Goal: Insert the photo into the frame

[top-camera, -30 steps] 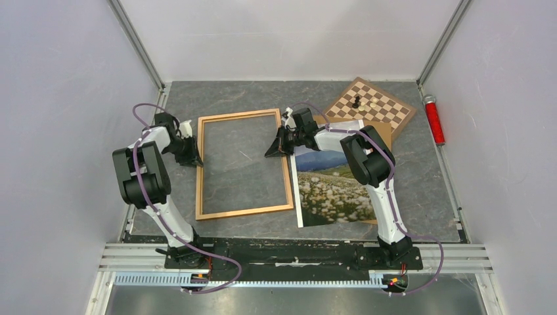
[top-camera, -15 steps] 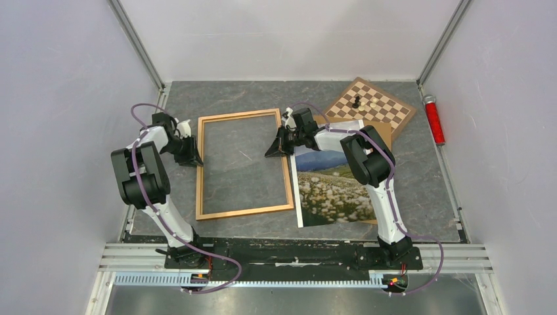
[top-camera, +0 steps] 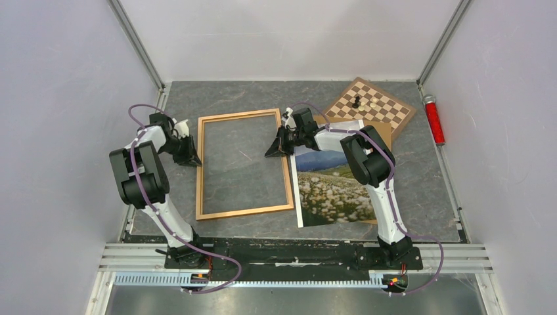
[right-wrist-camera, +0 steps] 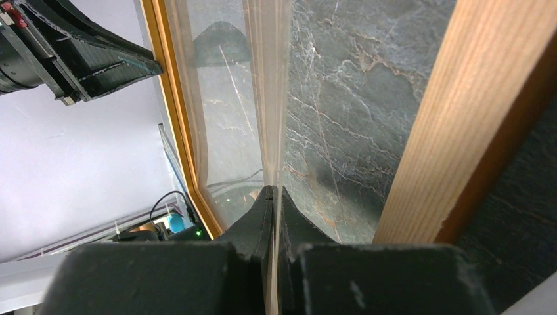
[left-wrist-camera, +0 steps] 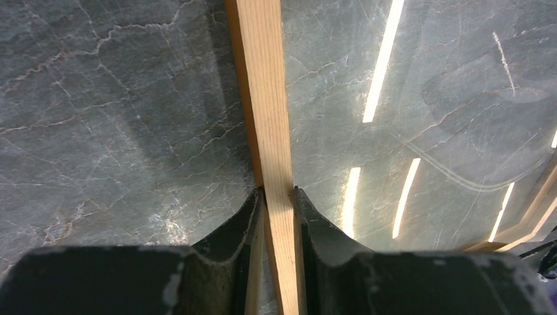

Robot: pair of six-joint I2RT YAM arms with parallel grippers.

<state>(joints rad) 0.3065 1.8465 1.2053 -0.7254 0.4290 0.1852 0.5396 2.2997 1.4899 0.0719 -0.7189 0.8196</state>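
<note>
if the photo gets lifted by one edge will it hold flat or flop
The photo looks like a thin paper print, so it would probably sag or curl. It lies flat, partly on the brown board, so getting under an edge may be hard; it may slide instead.

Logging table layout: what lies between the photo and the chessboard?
A plain brown backing board, its edge showing beyond the photo toward the chessboard; the top external view shows it.
</note>
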